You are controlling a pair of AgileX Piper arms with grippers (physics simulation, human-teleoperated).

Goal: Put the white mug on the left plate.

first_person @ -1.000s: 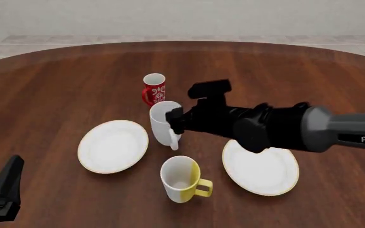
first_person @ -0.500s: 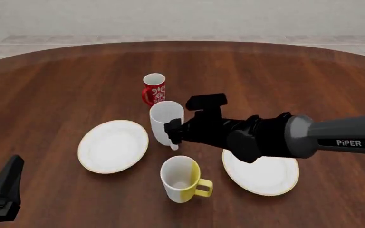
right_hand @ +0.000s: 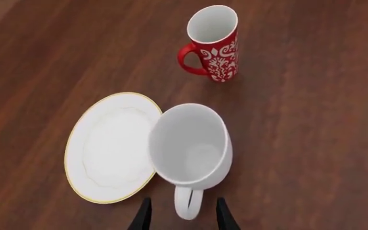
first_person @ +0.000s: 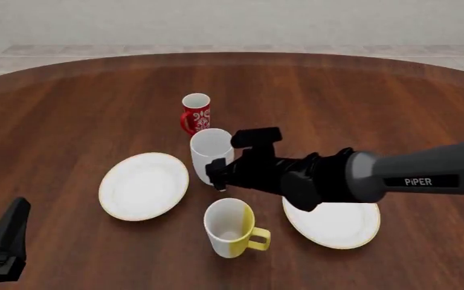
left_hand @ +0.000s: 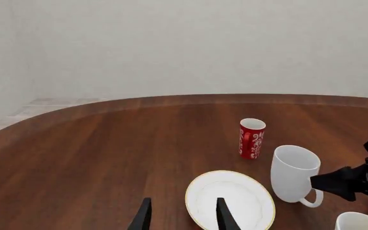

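- Parted jaws on the right gripper (right_hand: 178,219) straddled the loop handle of the white mug (first_person: 211,154); my wrist camera showed a finger on either side of it with gaps, so nothing was clamped.
- I judged the handle was the chosen hold because it pointed back toward my near edge, across the line of the right arm's reach.
- Upright on the wood near the middle of the table sat the white mug (right_hand: 191,143), its base beside the left plate (first_person: 143,185), just beyond the rim rather than on it.
- That left plate (right_hand: 115,146) lay bare toward the left edge; once I closed on the handle, it would only need a lift and a short carry.
- At the near-left corner I had the left gripper (left_hand: 181,219) parked, fingers spread and holding nothing, out of the right arm's way.
- Farther toward the far edge stood the red mug (first_person: 196,112), apart from the white one.
- Nearer me, the yellow mug (first_person: 233,228) sat between the two plates, close under the right arm, so I reckoned a low swing could clip it.
- Under the right arm's forearm lay the right plate (first_person: 333,225), partly hidden.
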